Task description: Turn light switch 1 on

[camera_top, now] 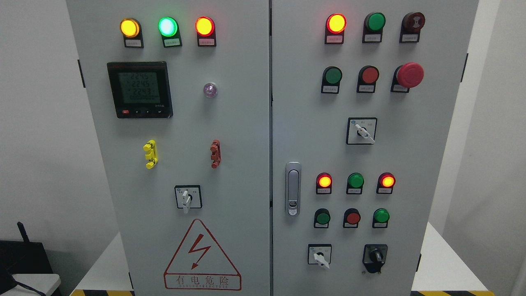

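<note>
A grey electrical cabinet (pixel 246 123) with two doors fills the head view. Neither of my hands is in view. The left door carries lit yellow (pixel 130 27), green (pixel 167 26) and red (pixel 204 26) lamps and a white rotary switch (pixel 187 198). The right door has a lit red lamp (pixel 336 23), an unlit green lamp (pixel 375 21), green (pixel 332 76) and red (pixel 369 75) push buttons, and a white selector switch (pixel 361 130). Lower down sit more lamps, buttons, another white selector (pixel 319 255) and a black knob (pixel 374 257). I cannot tell which control is switch 1.
A red emergency-stop mushroom button (pixel 409 75) protrudes at the upper right. A digital meter (pixel 139 89) and a high-voltage warning triangle (pixel 201 257) sit on the left door. A metal door handle (pixel 292 194) is near the centre seam. White walls flank the cabinet.
</note>
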`<state>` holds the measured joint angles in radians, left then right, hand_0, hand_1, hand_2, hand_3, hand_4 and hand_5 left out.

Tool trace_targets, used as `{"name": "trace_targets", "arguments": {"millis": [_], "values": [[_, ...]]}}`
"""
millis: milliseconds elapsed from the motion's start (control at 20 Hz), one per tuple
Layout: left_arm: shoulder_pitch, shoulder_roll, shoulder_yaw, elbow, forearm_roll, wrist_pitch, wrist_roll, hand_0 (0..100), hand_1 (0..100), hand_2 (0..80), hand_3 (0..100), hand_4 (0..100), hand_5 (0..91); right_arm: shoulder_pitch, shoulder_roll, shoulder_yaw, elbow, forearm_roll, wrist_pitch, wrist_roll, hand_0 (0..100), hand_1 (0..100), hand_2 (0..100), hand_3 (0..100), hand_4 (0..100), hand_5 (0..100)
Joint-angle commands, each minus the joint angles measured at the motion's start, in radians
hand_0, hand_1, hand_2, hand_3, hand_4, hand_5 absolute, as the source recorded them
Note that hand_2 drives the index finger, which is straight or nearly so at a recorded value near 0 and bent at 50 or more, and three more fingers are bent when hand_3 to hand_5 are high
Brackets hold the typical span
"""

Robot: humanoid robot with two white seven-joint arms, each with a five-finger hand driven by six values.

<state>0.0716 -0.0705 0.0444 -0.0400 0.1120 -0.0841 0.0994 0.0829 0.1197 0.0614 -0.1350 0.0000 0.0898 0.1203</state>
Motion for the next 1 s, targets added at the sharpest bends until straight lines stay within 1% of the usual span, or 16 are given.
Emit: {"name": "trace_targets", "arguments": {"millis": [0, 852, 952], "values": [[0.0, 0.0, 0.0, -0.001, 0.0, 0.0, -0.001, 40, 0, 0.0, 0, 0, 0.0, 0.0, 0.0, 0.0, 0.0, -0.017, 0.001, -0.001, 12, 39, 0, 0, 0, 0], [0.004, 0.0, 0.002, -0.001, 0.003, 0.0, 0.002, 40, 0, 0.0, 0, 0, 0.0, 0.0, 0.0, 0.0, 0.0, -0.017, 0.001, -0.001, 12, 39, 0, 0, 0, 0], [0.004, -0.002, 0.002, -0.001, 0.005, -0.003, 0.034, 40, 0, 0.0, 0, 0, 0.0, 0.0, 0.0, 0.0, 0.0, -0.017, 0.001, -0.001, 12, 39, 0, 0, 0, 0]]}}
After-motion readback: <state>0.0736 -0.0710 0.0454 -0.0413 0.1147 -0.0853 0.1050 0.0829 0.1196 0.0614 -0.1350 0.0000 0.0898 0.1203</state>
